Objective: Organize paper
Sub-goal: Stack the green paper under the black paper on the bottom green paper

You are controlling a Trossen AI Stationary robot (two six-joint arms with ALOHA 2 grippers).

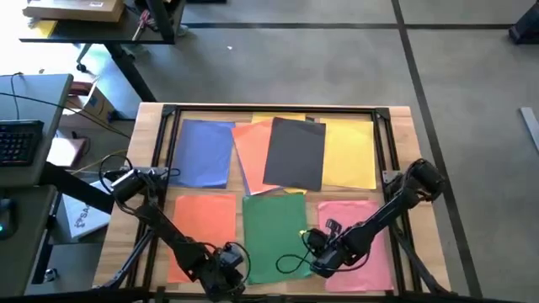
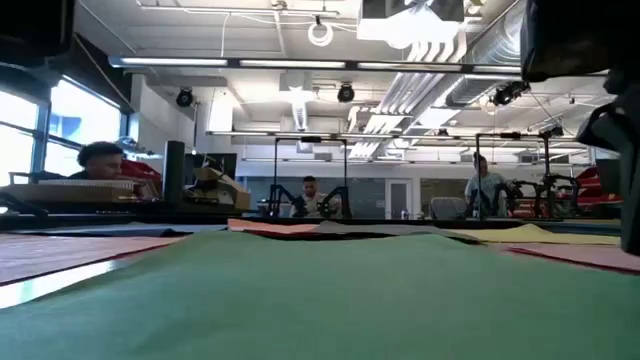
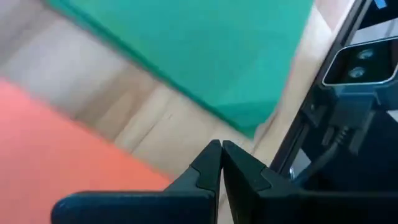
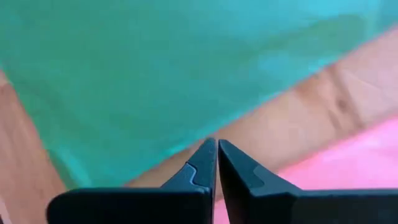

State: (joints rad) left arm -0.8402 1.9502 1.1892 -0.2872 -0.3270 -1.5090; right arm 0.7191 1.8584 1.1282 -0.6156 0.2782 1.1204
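Note:
Coloured paper sheets lie flat on the wooden table. Blue [image 1: 204, 151], light orange [image 1: 251, 156], dark grey [image 1: 295, 151] and yellow [image 1: 352, 151] sheets overlap along the far side. Orange [image 1: 202, 227], green [image 1: 274, 236] and pink [image 1: 362, 240] sheets lie side by side at the near side. My left gripper [image 1: 236, 257] [image 3: 221, 148] is shut, low over the bare wood strip between the orange [image 3: 50, 149] and green [image 3: 205, 50] sheets. My right gripper [image 1: 310, 251] [image 4: 216, 144] is shut, low over the wood strip between the green [image 4: 155, 68] and pink [image 4: 348, 168] sheets. Neither has anything between its fingers.
A black frame [image 1: 269, 109] runs along the table's far edge and sides. The low camera [image 3: 360, 62] stands at the near edge, beside my left gripper. A desk with a keyboard [image 1: 21, 139] stands off the table's left. People sit in the room beyond [image 2: 100, 160].

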